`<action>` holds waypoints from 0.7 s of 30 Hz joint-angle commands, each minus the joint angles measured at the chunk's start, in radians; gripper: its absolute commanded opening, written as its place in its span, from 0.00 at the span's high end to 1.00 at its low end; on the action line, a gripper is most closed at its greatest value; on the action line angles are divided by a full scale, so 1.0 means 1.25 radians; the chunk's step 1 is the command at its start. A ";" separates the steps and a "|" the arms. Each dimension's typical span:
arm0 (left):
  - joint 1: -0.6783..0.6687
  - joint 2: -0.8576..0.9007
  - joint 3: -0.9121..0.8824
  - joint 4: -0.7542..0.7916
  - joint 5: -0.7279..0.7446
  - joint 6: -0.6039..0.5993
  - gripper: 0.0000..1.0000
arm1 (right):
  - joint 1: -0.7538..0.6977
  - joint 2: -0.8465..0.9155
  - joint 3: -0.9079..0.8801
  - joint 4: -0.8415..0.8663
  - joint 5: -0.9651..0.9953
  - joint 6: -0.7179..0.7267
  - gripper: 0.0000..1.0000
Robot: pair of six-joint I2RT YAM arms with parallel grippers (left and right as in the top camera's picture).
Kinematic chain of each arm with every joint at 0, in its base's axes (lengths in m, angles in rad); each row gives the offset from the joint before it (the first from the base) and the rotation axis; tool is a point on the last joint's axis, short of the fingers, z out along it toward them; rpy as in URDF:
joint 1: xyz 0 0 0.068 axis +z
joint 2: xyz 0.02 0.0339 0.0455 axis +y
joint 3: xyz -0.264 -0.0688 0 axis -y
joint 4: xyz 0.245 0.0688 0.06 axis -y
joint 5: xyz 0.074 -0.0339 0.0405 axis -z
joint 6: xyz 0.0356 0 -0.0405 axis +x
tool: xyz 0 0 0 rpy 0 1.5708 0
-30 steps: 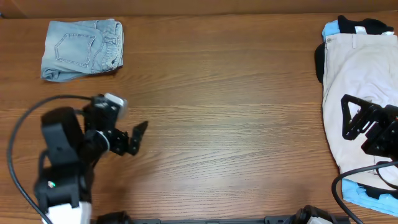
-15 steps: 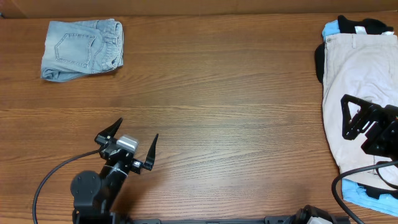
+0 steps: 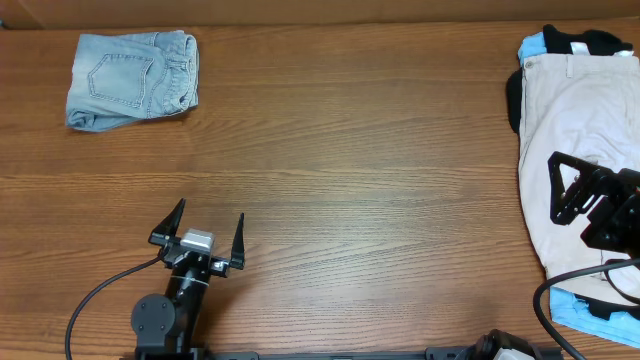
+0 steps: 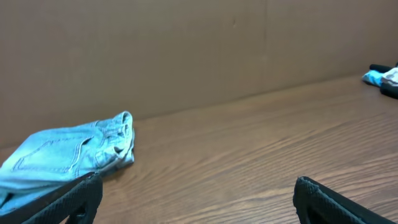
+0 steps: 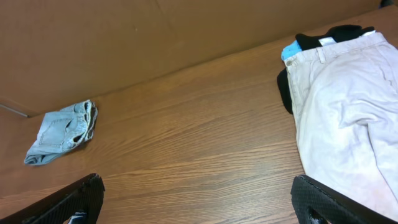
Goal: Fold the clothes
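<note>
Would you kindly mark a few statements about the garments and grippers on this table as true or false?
1. The denim shorts lie folded near the far left corner of the table. True.
2. The left gripper is clamped on the denim shorts. False: it is open, holds nothing and is well apart from them.
3. The beige shorts lie on top of the pile at the right edge. True.
4. The right gripper is shut. False: its jaws are open, over the beige shorts.
5. The two pairs of shorts touch each other. False: they lie at opposite sides of the table.
</note>
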State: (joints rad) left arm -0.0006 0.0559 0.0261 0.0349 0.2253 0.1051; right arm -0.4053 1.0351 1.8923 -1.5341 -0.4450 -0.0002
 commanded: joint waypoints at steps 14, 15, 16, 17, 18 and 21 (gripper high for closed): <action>-0.005 -0.042 -0.017 -0.078 -0.058 -0.019 0.00 | 0.000 -0.001 -0.002 0.004 0.000 -0.006 0.00; -0.005 -0.042 -0.017 -0.078 -0.058 -0.019 0.00 | 0.000 -0.001 -0.002 0.004 0.000 -0.006 0.00; -0.005 -0.041 -0.017 -0.078 -0.058 -0.019 0.00 | 0.000 -0.001 -0.002 0.004 0.000 -0.006 0.00; -0.005 -0.041 -0.017 -0.078 -0.058 -0.019 0.00 | 0.000 -0.001 -0.002 0.004 0.000 -0.006 0.00; -0.005 -0.041 -0.017 -0.078 -0.058 -0.019 0.00 | 0.000 -0.001 -0.002 0.004 0.000 -0.006 0.00; -0.005 -0.041 -0.017 -0.078 -0.058 -0.019 0.00 | 0.000 -0.001 -0.002 0.004 0.000 -0.006 0.00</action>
State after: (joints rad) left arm -0.0006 0.0166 0.0113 -0.0631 0.1669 0.1024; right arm -0.4053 1.0351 1.8923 -1.5337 -0.4450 -0.0002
